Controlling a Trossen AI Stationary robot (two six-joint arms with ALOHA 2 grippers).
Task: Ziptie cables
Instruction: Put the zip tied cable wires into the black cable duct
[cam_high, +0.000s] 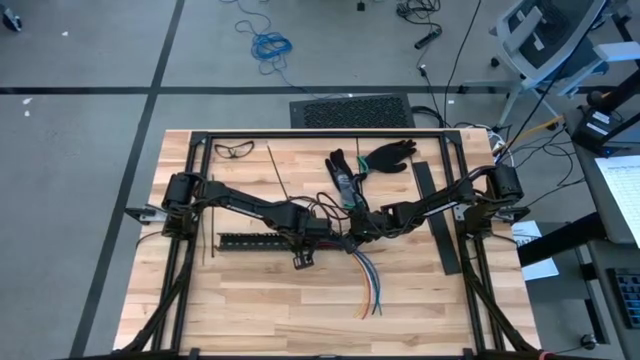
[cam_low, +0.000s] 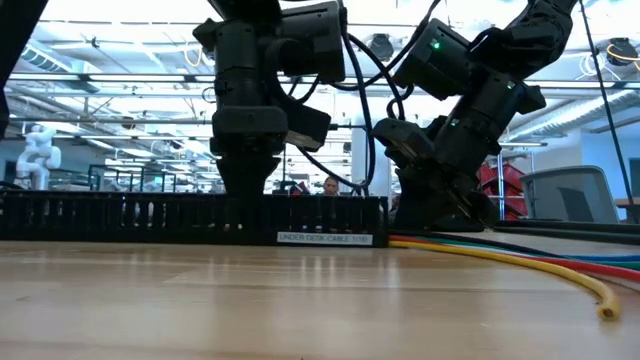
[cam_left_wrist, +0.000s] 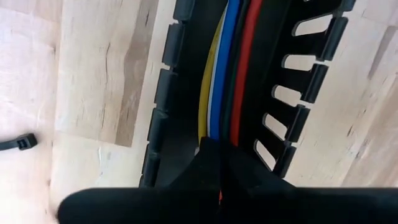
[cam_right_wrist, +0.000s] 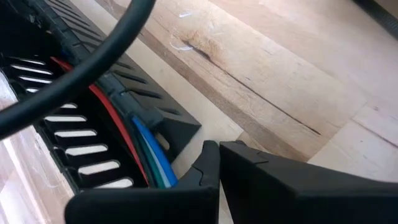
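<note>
Cables (cam_left_wrist: 227, 68) in slotted rail (cam_high: 255, 241) mid-tabletop (cam_high: 250, 310), ends trailing out its right end; right pincer there, left partway along the rail.

cables (cam_high: 368, 285): coloured, fanned on table | far ends in slotted rail (cam_left_wrist: 298, 93) | zipties (cam_high: 278, 172): possibly thin dark strips

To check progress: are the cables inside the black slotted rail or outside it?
Partly inside. The cables run along the channel of the slotted rail, but their free ends trail outside onto the table.

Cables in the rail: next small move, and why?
Probably fetch a ziptie: none is around the cables yet, though they already lie in the black slotted rail. Left gripper and right gripper are both shut, left partway along the rail and right at its end, holding no tie.
</note>
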